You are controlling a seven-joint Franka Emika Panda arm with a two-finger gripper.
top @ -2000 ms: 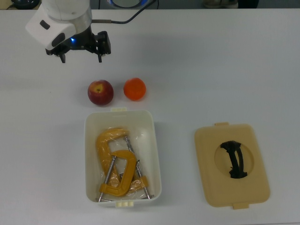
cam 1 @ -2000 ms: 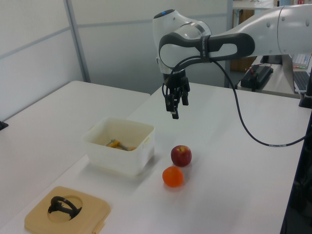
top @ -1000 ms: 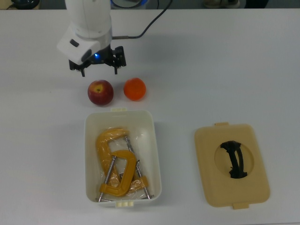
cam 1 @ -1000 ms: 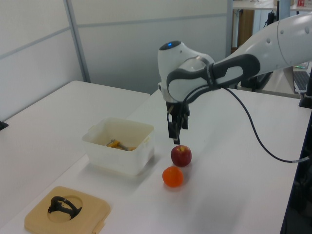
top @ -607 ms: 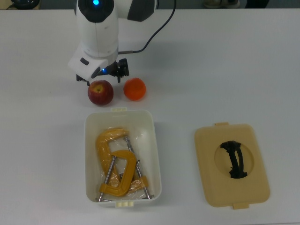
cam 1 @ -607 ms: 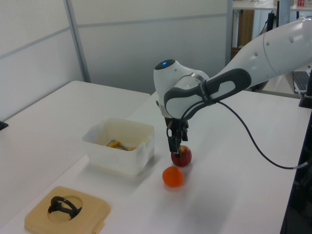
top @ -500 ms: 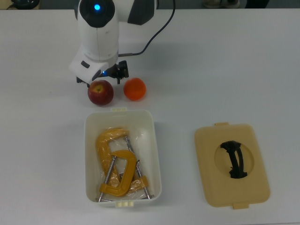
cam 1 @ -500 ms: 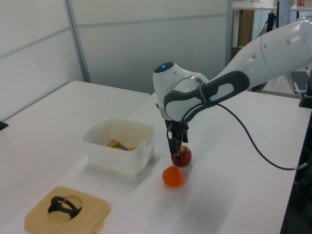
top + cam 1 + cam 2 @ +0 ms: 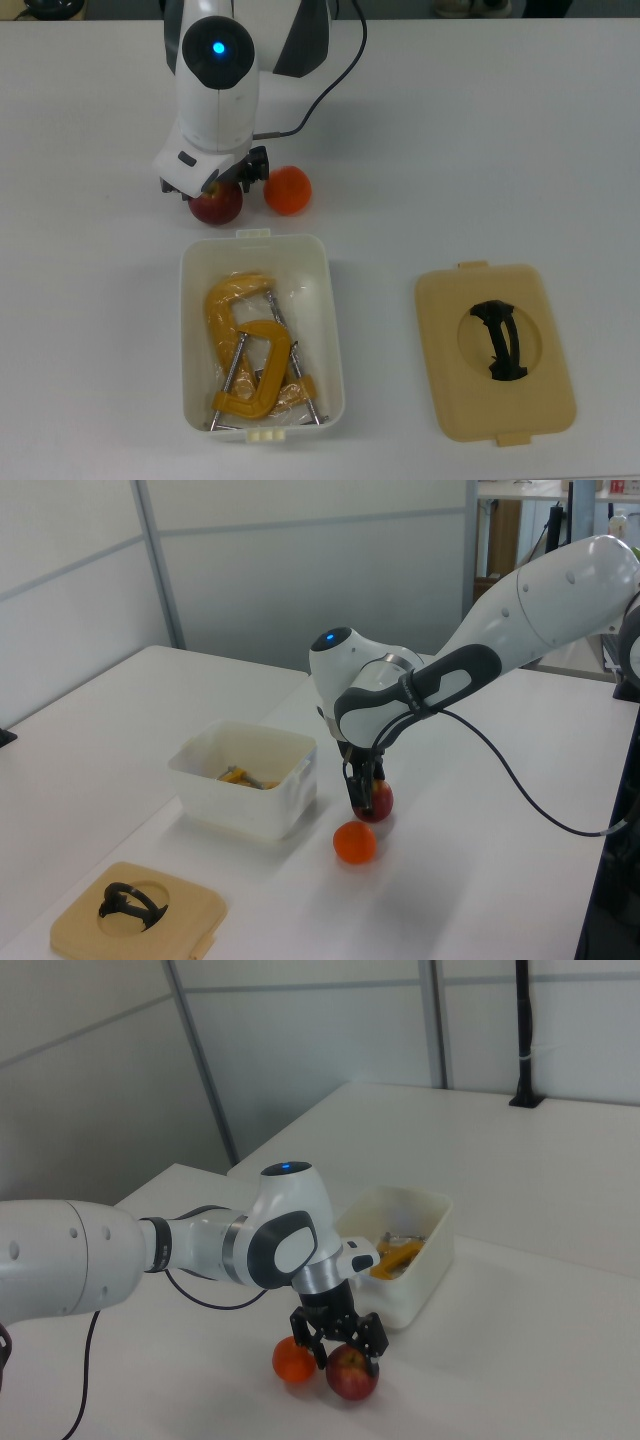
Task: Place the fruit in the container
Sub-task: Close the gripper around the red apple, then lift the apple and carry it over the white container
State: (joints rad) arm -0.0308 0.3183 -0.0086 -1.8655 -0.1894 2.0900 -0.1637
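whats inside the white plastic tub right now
Inside the white rectangular plastic tub lie yellow metal clamps with steel screws, on some crinkled clear wrapping. No fruit is in it. What lies beneath the clamps is covered, and the tub floor under them cannot be seen.

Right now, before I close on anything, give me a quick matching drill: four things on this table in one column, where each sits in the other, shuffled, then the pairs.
Things:
1. apple
2. orange fruit
3. yellow clamps
4. tan lid

Places:
A. inside the white tub
B. between the fingers of the gripper
C. flat on the table, on the top view's right of the tub
D. loose on the table beside the apple

Pairs: 1-B, 2-D, 3-A, 4-C
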